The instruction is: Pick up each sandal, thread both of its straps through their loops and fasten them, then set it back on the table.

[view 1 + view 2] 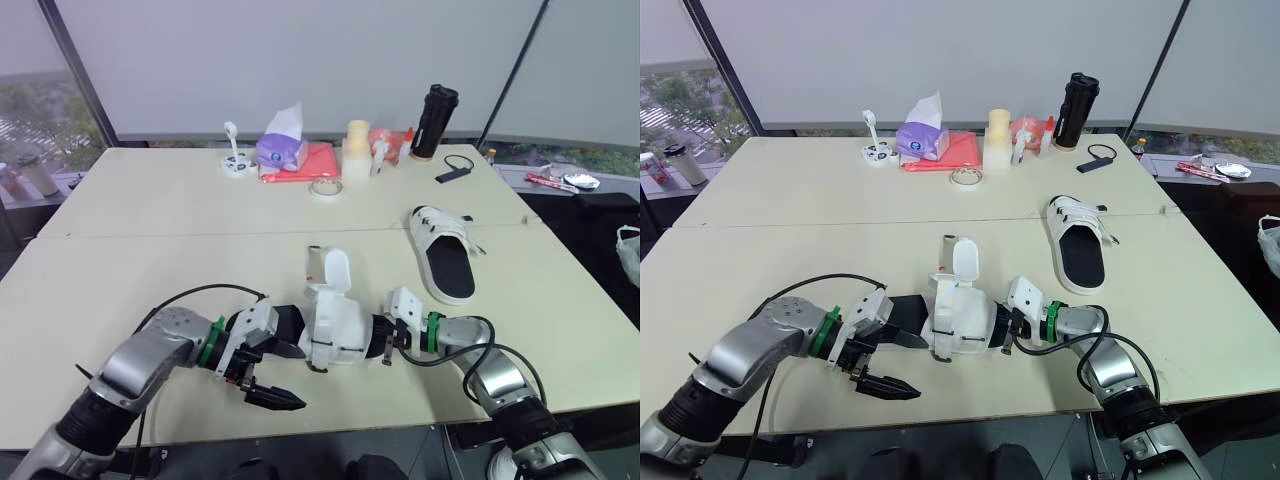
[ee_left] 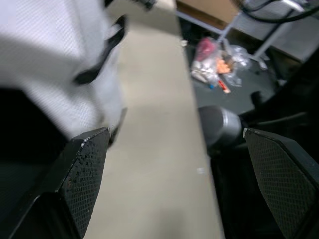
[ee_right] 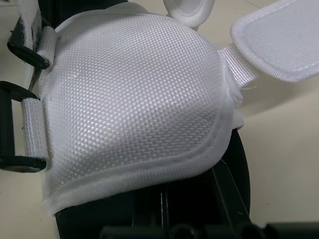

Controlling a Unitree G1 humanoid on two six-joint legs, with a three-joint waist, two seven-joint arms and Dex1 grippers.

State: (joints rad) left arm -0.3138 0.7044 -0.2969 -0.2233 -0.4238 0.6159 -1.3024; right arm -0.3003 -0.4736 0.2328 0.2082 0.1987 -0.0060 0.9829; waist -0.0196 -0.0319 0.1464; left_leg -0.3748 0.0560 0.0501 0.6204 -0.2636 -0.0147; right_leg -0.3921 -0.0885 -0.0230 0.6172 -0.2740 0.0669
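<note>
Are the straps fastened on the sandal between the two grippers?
No, both straps of the sandal are loose in the left eye view.

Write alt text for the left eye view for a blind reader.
The left claw and right claw flank a white sandal, its straps unfastened, near the table edge. A second sandal lies beyond, to the right.

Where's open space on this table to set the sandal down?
The left half of the table is bare, from the near sandal out to the left edge. The strip between it and the second sandal is narrower. The far edge is crowded around the tissue box and bottle.
</note>
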